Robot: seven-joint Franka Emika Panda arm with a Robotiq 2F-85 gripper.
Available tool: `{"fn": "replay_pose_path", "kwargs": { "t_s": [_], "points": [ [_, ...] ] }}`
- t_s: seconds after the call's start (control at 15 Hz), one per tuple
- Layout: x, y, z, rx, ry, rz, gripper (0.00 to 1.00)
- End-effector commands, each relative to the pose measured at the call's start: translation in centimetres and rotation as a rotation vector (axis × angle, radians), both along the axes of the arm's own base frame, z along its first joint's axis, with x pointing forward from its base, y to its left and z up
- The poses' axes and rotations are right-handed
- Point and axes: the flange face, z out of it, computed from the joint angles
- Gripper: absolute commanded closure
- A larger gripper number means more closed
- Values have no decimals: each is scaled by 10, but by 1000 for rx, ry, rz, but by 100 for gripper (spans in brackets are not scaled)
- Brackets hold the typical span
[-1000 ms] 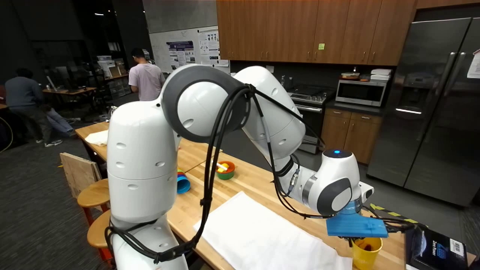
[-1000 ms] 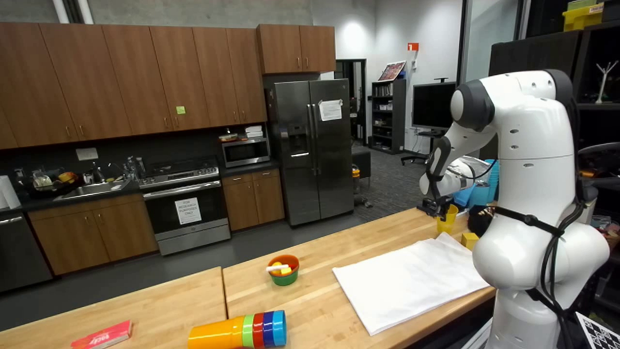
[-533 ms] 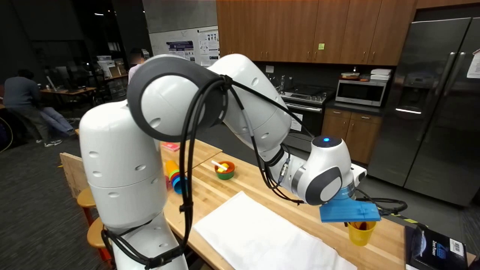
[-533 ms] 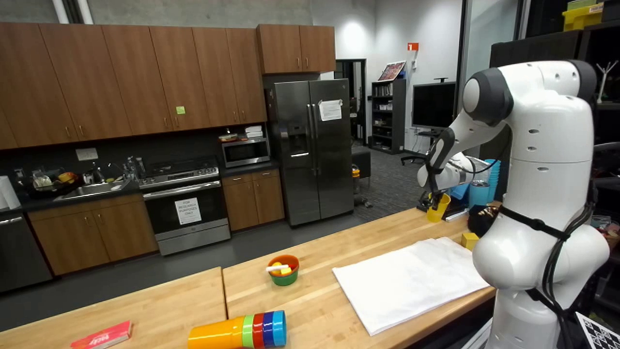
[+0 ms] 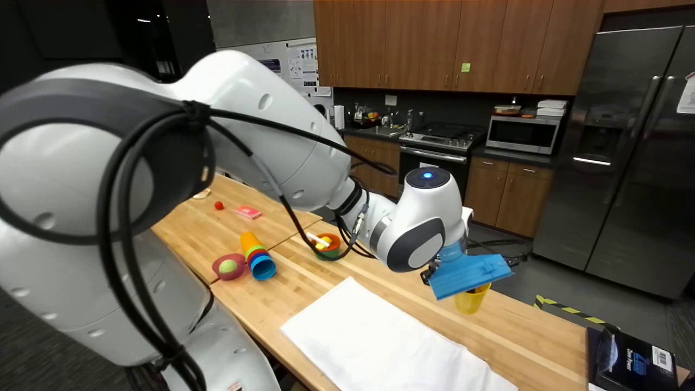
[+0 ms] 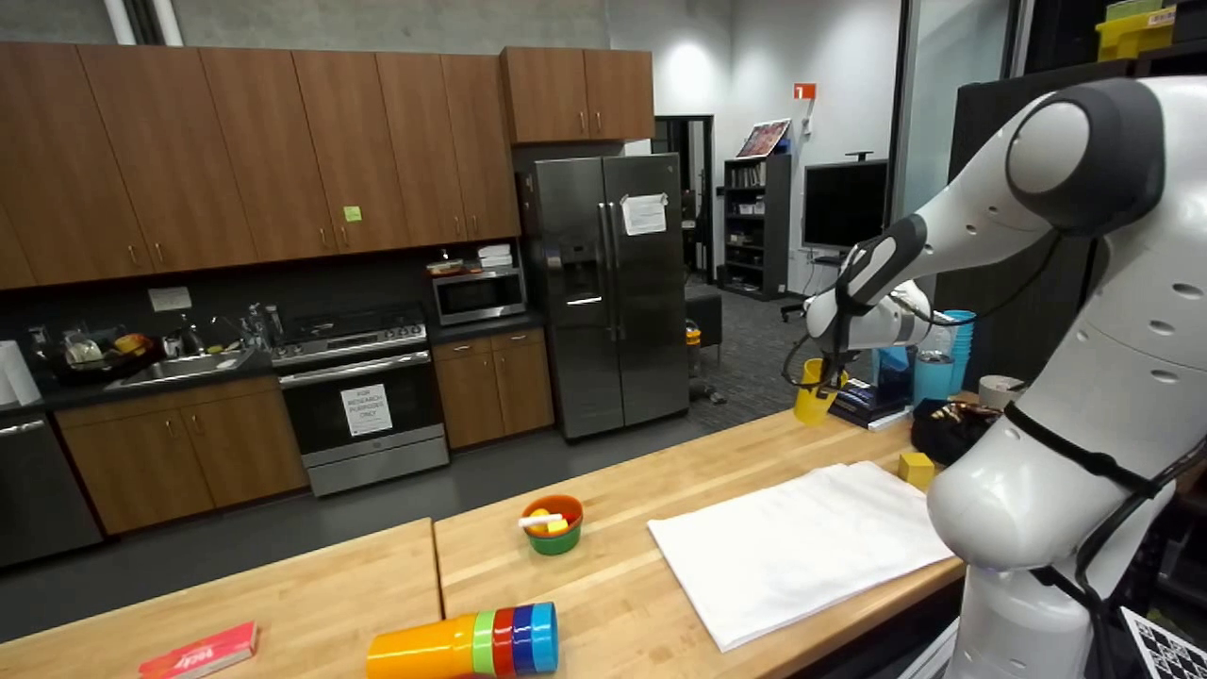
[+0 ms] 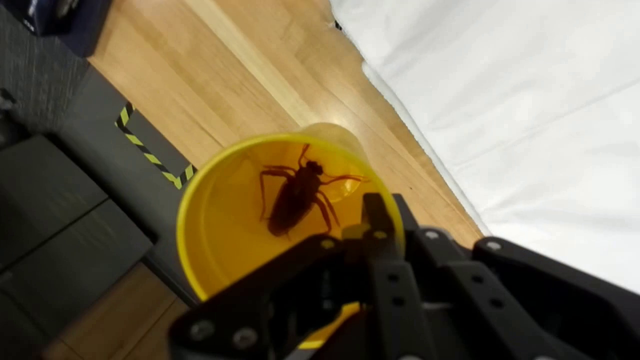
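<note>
a yellow, translucent plastic cup (image 7: 220, 220), its rim pinched by the black two-fingered tool (image 7: 391, 215), one finger inside the wall and one outside; the cup is over the pale wooden worktop (image 5: 543, 336), near its far edge from where i stand, though i cannot tell whether its base touches the wood. within it: a dark brown, cockroach-shaped figure (image 7: 295, 197) with splayed legs. a folded white cloth (image 5: 374, 331) lies nearby, a yellow cube (image 6: 913, 469) beside it; farther off, a round orange-and-green bowl (image 6: 554, 544).
</note>
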Motion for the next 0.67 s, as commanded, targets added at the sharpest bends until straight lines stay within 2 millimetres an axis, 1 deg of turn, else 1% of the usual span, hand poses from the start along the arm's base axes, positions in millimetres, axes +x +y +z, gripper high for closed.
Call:
{"fn": "replay_pose_path", "kwargs": {
  "t_s": [0.0,0.07,0.27,0.6],
  "points": [
    [-28,20,22,-84,-57,172,99],
    [-11,11,12,-46,-16,90,96],
    [-24,18,19,-69,-38,143,96],
    [-26,20,18,-71,-39,152,96]
  ]
}}
